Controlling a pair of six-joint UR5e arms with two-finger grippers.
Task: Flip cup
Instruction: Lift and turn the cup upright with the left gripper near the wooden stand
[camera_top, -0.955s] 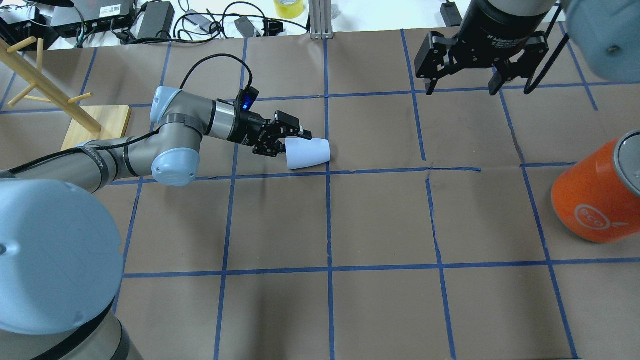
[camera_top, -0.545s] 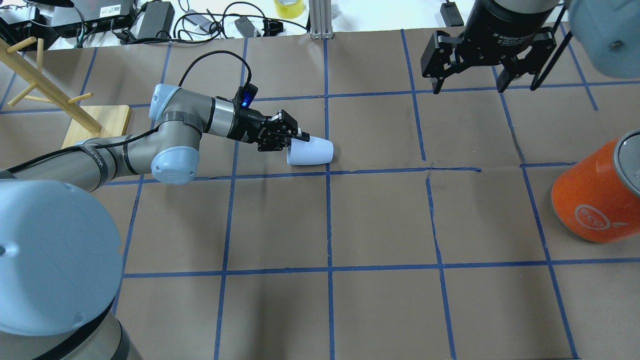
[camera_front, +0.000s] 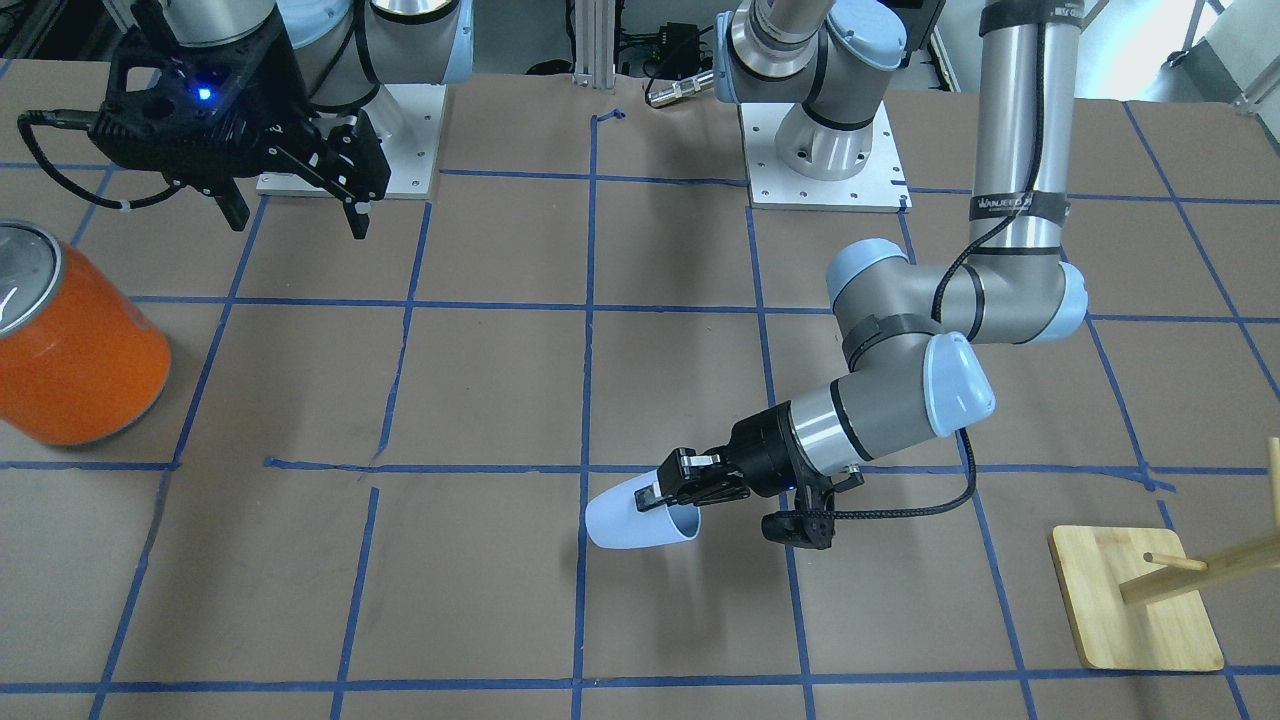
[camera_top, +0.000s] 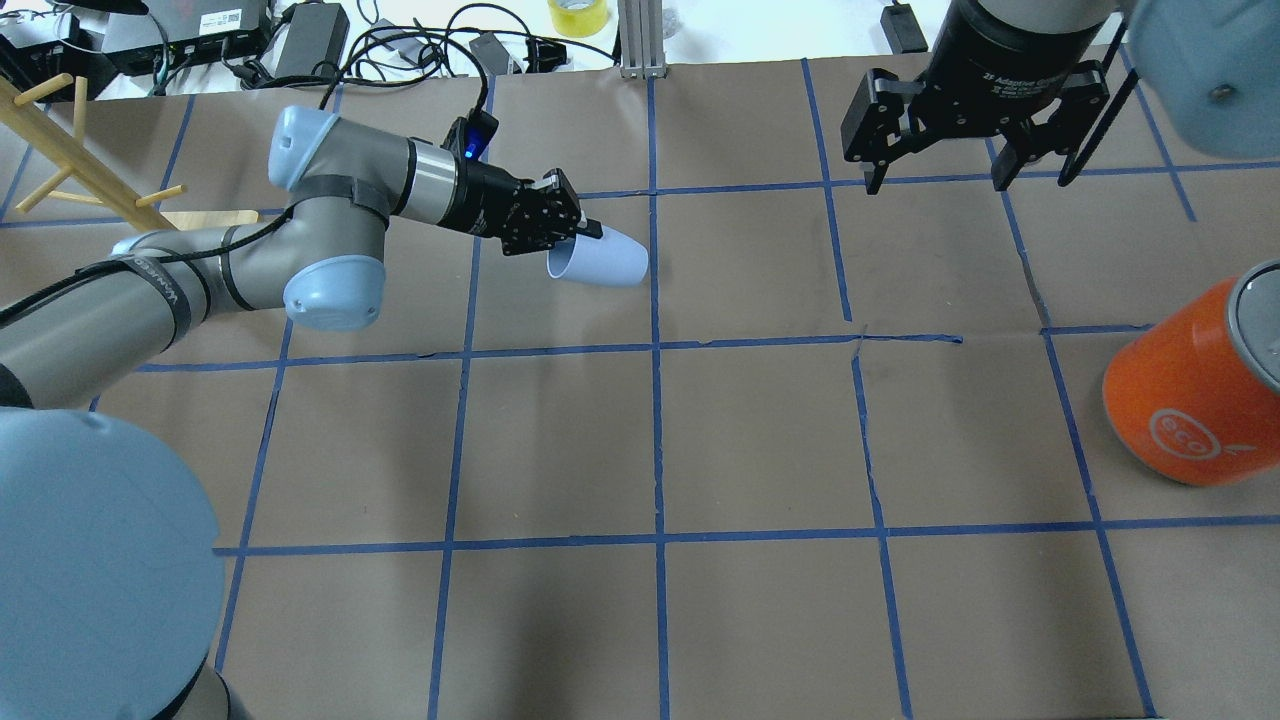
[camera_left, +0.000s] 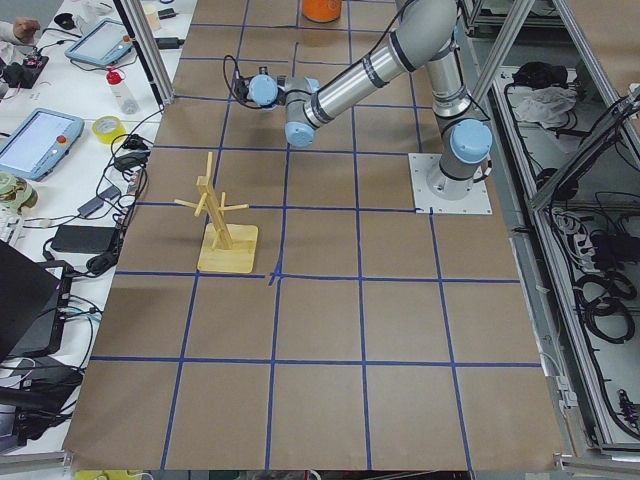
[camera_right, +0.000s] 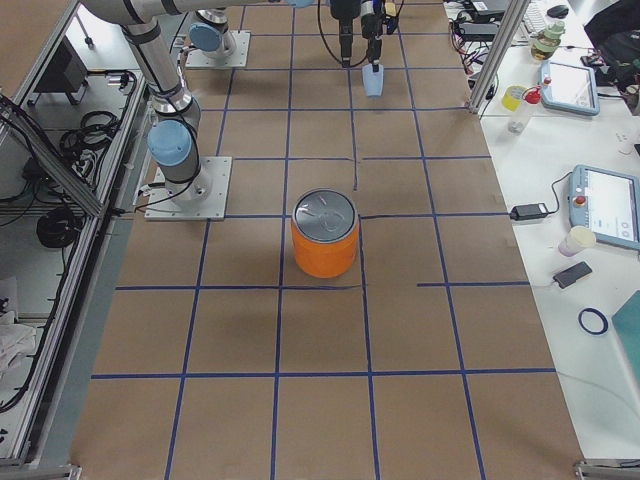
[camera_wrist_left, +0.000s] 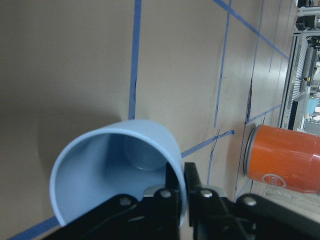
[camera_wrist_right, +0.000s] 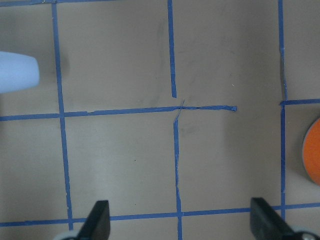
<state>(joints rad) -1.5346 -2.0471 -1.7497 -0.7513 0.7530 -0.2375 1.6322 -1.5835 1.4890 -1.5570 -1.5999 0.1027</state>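
The pale lavender-blue cup hangs on its side above the table, its mouth turned toward the left arm. My left gripper is shut on the cup's rim, one finger inside and one outside. In the front-facing view the cup sits raised off the paper with the left gripper on its rim. The left wrist view looks into the cup. The cup's closed end shows in the right wrist view. My right gripper is open and empty, high at the far right.
A big orange can with a silver top stands at the right edge. A wooden peg rack on a square base stands at the far left. Cables and power bricks lie beyond the table's back edge.
My left gripper has lifted the cup off the table and carried it up and back. The cup has rolled so its mouth shows more. The right gripper has barely moved.
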